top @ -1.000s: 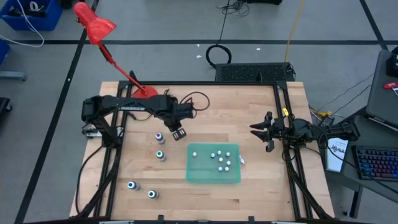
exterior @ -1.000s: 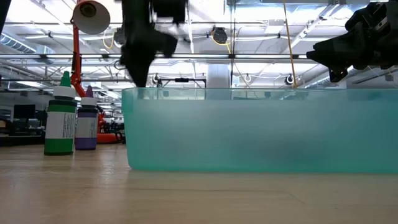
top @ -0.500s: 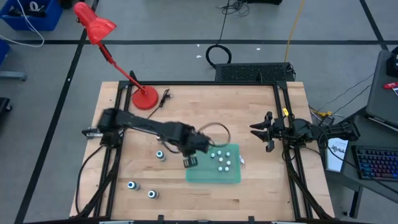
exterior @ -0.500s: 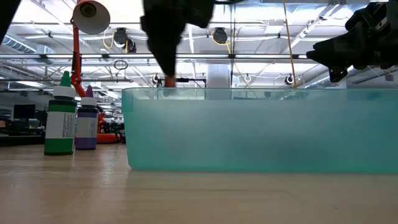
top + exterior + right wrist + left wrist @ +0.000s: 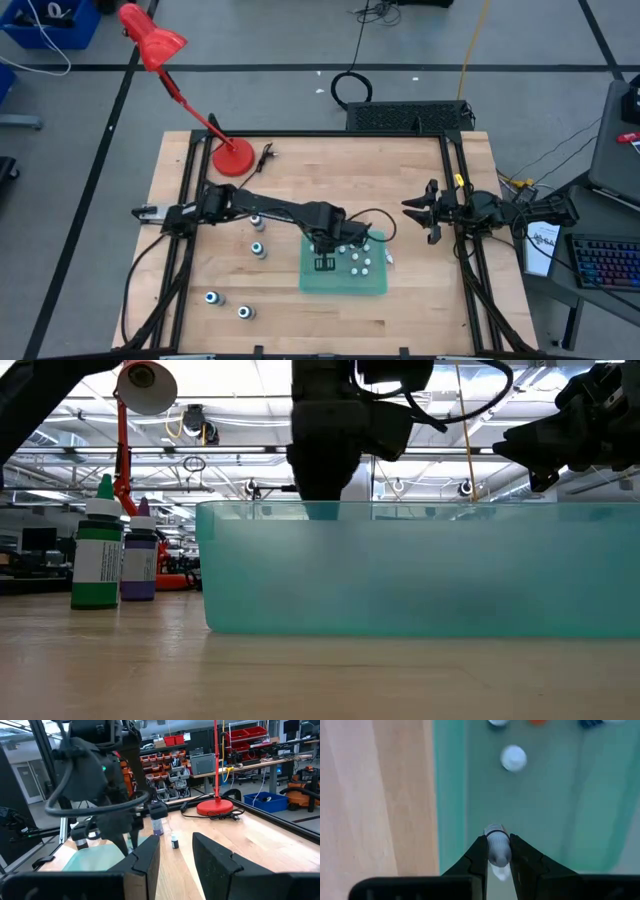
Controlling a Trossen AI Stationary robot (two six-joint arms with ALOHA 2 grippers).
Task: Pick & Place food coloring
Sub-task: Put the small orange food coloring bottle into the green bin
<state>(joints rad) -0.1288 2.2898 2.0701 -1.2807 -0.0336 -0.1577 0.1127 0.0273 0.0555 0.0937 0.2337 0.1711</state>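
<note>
Swinging from the table's left side, the left pincer [image 5: 325,264] now hangs over the translucent teal plastic tray [image 5: 373,283], clamped on a small whitish food-coloring bottle [image 5: 498,849]. Its long axis runs along the fingers, cap end inward, toward the palm. The right pincer [image 5: 412,208] waits at the table's right, fingers slightly apart.

Nothing readable anywhere, honestly; the green bottle [image 5: 97,550] has a white label but no legible print.
</note>
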